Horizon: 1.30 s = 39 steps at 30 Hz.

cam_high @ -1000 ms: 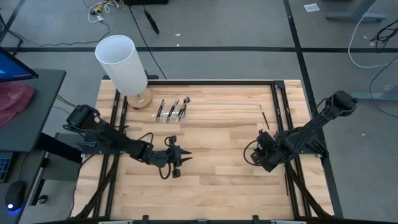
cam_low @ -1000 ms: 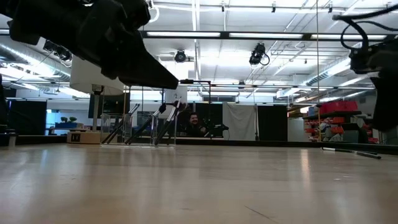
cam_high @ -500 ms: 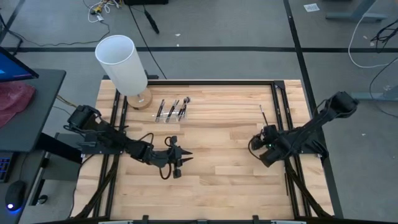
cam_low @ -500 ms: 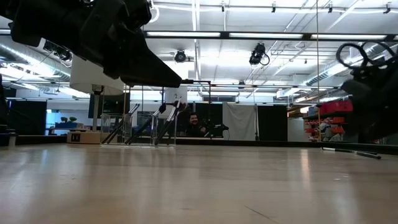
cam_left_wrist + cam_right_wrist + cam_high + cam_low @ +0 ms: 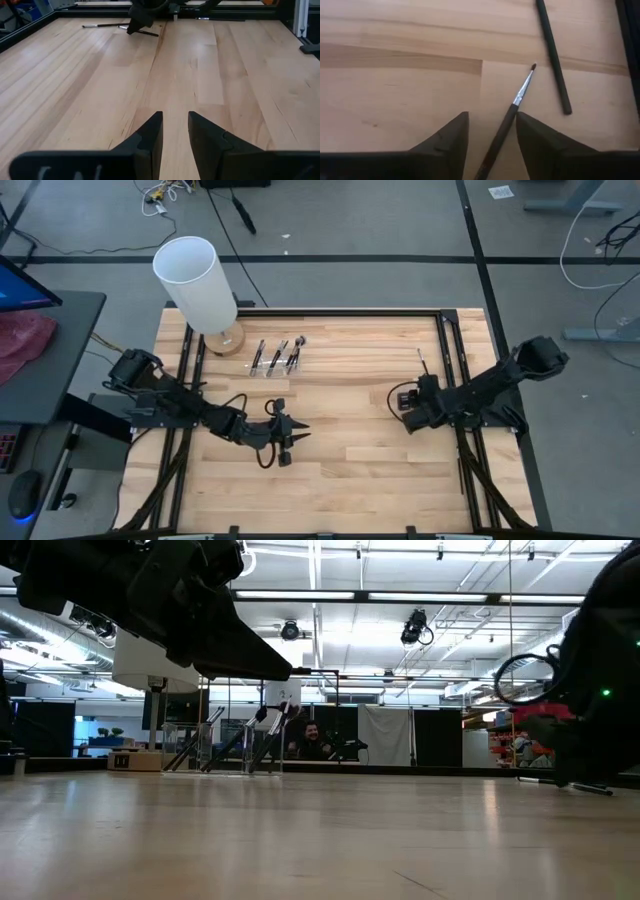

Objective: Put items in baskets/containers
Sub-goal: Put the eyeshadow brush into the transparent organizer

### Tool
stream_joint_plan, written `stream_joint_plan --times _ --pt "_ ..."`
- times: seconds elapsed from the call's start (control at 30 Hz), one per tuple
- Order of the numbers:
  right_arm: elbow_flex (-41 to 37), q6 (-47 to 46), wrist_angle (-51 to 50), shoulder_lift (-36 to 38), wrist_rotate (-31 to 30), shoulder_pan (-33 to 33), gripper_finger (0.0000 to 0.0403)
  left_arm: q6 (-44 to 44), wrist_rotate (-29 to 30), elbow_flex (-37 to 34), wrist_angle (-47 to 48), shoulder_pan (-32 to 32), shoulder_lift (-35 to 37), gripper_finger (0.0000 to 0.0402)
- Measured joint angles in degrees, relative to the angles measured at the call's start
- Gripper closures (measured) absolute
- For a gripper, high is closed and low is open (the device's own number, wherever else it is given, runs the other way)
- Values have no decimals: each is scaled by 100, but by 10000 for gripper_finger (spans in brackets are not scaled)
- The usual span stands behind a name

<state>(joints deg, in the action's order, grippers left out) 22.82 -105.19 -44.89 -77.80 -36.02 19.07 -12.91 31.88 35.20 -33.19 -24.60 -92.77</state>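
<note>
— Where are you holding your right gripper (image 5: pixel 490 145)?

— I am hovering it low over the right side of the table (image 5: pixel 350 470), close to the dark rail along that edge. My fingers (image 5: pixel 447 140) are standing a little apart, and I am gripping nothing between them.

— What is lying under it?

— A thin brush (image 5: pixel 507 120) with a dark handle, a silver band and a small dark tip is lying flat on the wood. Its handle is running into the gap between my two fingers, with the tip pointing away from me. Just beyond the tip a plain dark stick (image 5: pixel 552 55) is lying at an angle, apart from the brush.

— And the left gripper (image 5: pixel 175 132)?

— I am keeping that one above the middle-left of the table, pointing across the bare wood towards the other arm. Its fingers are parted by a narrow gap and I am carrying nothing in them.

— Where are the other brushes?

— They are sitting in a clear holder (image 5: pixel 277 358) near the far-left corner, just beside the round wooden foot of the tall white cylinder (image 5: pixel 196 282). From table height I am seeing them leaning at slants inside it. I am well apart from that holder with both grippers.
</note>
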Motion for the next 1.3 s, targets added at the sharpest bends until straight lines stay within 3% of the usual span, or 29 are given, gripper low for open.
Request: stream_joint_plan --times 0.23,0.67,0.83,1.0,1.17,1.3 --pt "38 223 382 -463 42 -213 272 -2 0 0 -4 0 0 307" --pt "-36 1821 1718 -853 -631 239 353 -117 -3 0 -6 -4 0 307" --pt "-420 2283 2934 -1127 -1378 406 392 -118 -2 0 -6 -33 0 307" --pt "-1140 2433 4926 -1300 -1991 759 393 -107 -7 0 -13 -47 2 307" --pt "-1394 2893 6168 -1355 -2014 1143 394 -107 -5 0 -113 -52 2 307" --pt "-1271 3897 6950 -1367 -1693 1200 397 -37 -5 0 -309 -50 4 307"
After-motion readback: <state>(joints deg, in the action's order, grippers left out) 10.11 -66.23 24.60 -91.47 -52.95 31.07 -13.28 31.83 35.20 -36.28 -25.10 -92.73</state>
